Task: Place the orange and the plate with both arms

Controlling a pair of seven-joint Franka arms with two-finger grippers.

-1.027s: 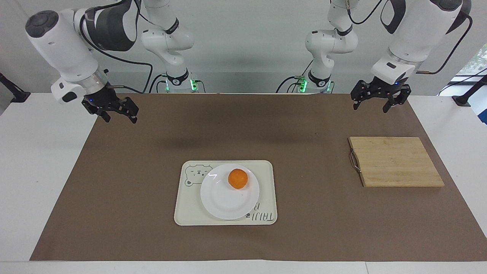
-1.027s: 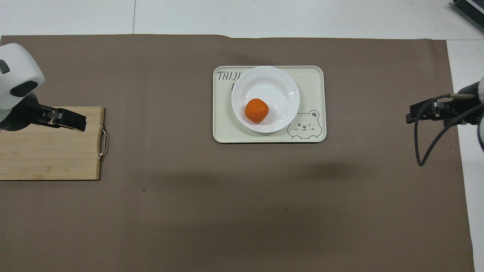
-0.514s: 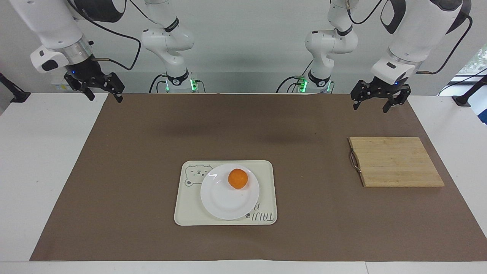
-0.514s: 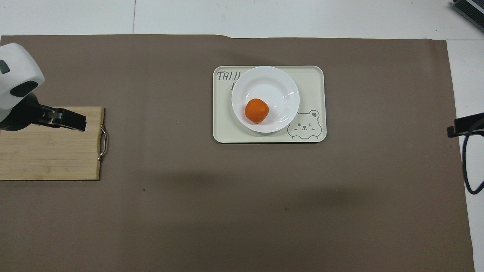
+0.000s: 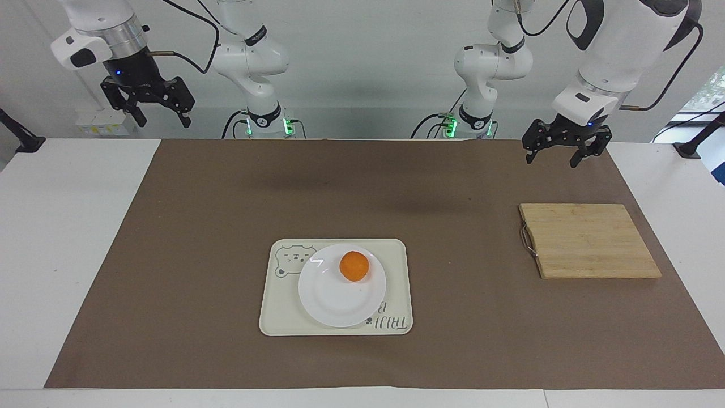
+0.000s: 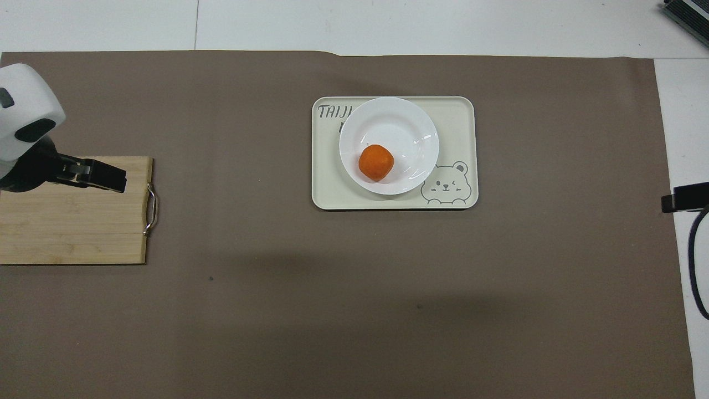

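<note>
Orange [image 5: 354, 266] on plate [image 5: 341, 294], well apart from both open, empty jaws.
One orange, one plate, one tray [image 5: 396, 283], one board [image 5: 589, 241]; left gripper [image 5: 558, 153] and right gripper [image 5: 152, 111] raised.

Two white jointed robot arms hang raised above the table, each ending in a black two-finger gripper that holds nothing. The left gripper [image 5: 558, 154] points down at its own end of the table, fingers spread apart, below a wrist that slopes down from a bent elbow. The right gripper [image 5: 161, 115] is lifted higher at the other end, near the robots' edge, its fingers also spread wide and pointing down beneath a silver-ringed wrist.
</note>
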